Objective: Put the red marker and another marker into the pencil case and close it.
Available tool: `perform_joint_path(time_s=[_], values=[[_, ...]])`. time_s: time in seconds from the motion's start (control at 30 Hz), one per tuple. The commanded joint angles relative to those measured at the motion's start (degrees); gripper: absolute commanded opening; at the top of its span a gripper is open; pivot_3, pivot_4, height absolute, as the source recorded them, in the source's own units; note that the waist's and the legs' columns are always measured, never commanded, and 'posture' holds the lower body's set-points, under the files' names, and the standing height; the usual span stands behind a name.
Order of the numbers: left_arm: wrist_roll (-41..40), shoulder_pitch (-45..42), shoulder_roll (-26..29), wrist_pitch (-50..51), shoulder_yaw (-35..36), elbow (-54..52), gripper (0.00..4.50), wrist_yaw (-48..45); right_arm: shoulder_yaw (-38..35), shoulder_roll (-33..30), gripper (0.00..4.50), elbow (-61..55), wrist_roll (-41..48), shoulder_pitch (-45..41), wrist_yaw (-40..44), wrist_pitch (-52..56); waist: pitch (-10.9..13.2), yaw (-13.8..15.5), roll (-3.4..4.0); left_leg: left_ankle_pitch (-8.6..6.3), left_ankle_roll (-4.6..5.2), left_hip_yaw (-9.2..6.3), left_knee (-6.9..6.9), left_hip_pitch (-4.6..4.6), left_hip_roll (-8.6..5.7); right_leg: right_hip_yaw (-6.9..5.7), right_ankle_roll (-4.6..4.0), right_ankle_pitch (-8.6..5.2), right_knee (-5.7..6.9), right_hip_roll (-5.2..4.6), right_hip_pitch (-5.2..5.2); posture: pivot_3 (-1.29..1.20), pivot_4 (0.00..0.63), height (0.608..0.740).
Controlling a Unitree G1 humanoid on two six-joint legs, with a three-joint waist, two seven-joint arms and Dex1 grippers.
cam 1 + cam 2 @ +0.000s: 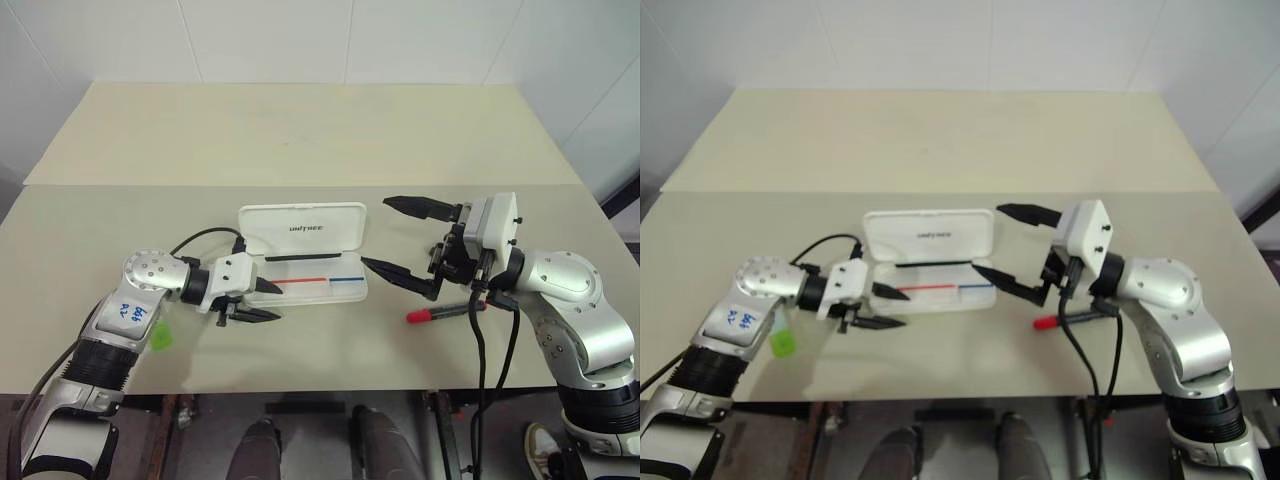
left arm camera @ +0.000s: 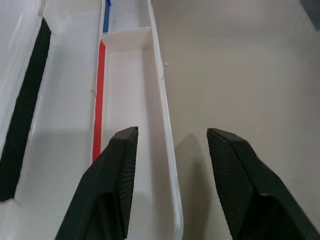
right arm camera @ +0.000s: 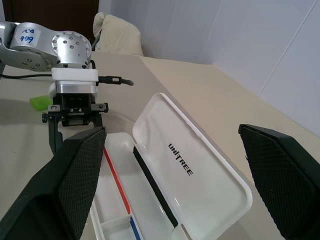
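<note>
On the far left of the pale beige bench (image 1: 300, 130), the stubby translucent greenish marker with a bright green end (image 1: 160, 336) is lying just beside the left arm's forearm, well apart from the case. The left gripper (image 1: 268, 301) is pointing to the right at the left end of the flat white hard-plastic pencil case (image 1: 345, 291). Its two black fingers (image 2: 112, 185) are standing partly spread with nothing between them but the case's front wall: in the left wrist view one finger is hanging over the inside of the tray and the other over the bare bench outside it.

The case is lying open in the middle of the bench, its hinged lid (image 1: 302, 226) leaning back and showing small dark "UNITREE" lettering. Thin black, red and blue lines are showing inside the tray, and no marker is lying in it.

To the right of the case, the right gripper (image 1: 393, 236) is hovering above the bench with its black fingers (image 3: 70, 185) spread wide and empty, pointing toward the case's right end. Beneath that wrist, the thick short red-and-black marker (image 1: 440, 313) is lying on the bench, near the case's right end but not touching it, with its red end toward the case.
</note>
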Motion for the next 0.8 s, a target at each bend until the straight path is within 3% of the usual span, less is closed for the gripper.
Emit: perform_joint_path(time_s=[0.03,0.37,0.47,0.63,0.77,0.8], values=[[-4.69,0.44,1.07,4.47,2.98,-5.94,2.08,-0.39,0.0,0.52,4.5,-1.11,0.18,-0.44,0.06,-1.23,0.0,-0.03,0.0,0.0,0.0,0.0,-0.01,0.0,0.0,0.0,0.0,0.0,0.0,0.0,0.0,0.0,0.15,0.74],[-16.02,5.16,7.07,15.06,11.01,-17.1,2.08,-2.06,-0.01,-0.17,4.5,-0.5,1.24,0.08,1.96,0.1,0.0,-0.18,0.0,0.0,0.0,-0.01,0.0,0.0,0.0,0.0,-0.01,-0.01,0.0,0.0,0.0,0.0,0.15,0.74],[-19.18,8.24,9.04,16.22,14.81,-19.6,2.65,-2.11,-2.1,-5.29,4.5,-0.66,2.77,2.27,5.95,2.91,0.0,-0.14,0.01,0.0,0.0,-0.02,-0.02,0.0,0.0,0.0,-0.03,-0.01,-0.01,0.0,0.0,0.0,0.15,0.74],[-24.16,13.14,10.02,19.95,18.97,-23.99,4.34,-0.72,-1.8,-17.41,4.5,1.08,-0.66,8.23,16.38,0.73,0.01,0.14,0.01,-0.05,0.08,-0.01,-0.02,-0.05,0.0,0.0,-0.15,-0.09,-0.16,0.0,0.01,0.0,0.15,0.74],[-21.77,16.44,9.72,16.28,19.46,-24.24,4.47,0.24,0.54,-23.39,4.5,10.21,-5.65,8.74,25.8,-6.57,0.01,-0.12,0.01,-0.05,0.08,0.04,0.1,-0.02,0.0,0.01,-0.37,-0.19,-0.28,-0.01,0.09,0.0,0.15,0.74],[-21.4,16.84,9.71,15.58,19.39,-24.28,4.47,0.4,0.77,-23.63,4.5,11.47,-5.97,8.6,26.76,-7.39,0.01,-0.26,0.0,-0.05,0.08,0.06,0.1,0.0,0.0,0.03,-0.8,-0.41,-0.31,-0.01,0.11,0.0,0.15,0.74]])
